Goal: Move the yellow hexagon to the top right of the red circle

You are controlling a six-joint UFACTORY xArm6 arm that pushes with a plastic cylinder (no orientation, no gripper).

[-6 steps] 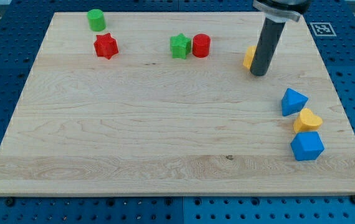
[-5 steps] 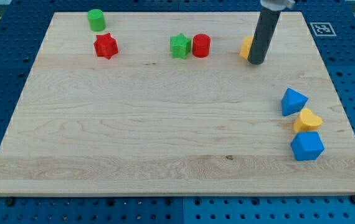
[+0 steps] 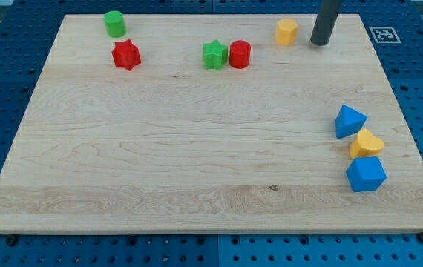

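Camera view, read left to right: green cylinder at the far left of the board, red star just near of it. Mid-board, far side: green star touching or almost touching the red circle on its right. Yellow hexagon sits right of and farther than the red circle, a clear gap between them, so it looks already placed at the circle's top right. My tip stands just right of the hexagon, apart from it, not touching. No pincer on this rig, only the rod, so nothing to spread or press. Key relation: hexagon lies directly left of my tip, so any leftward push would slide it along the far edge toward the circle. Judgement: task near done; at most a small leftward nudge remains. Near right: blue pyramid-like block, yellow heart, blue cube, clustered, untouched.
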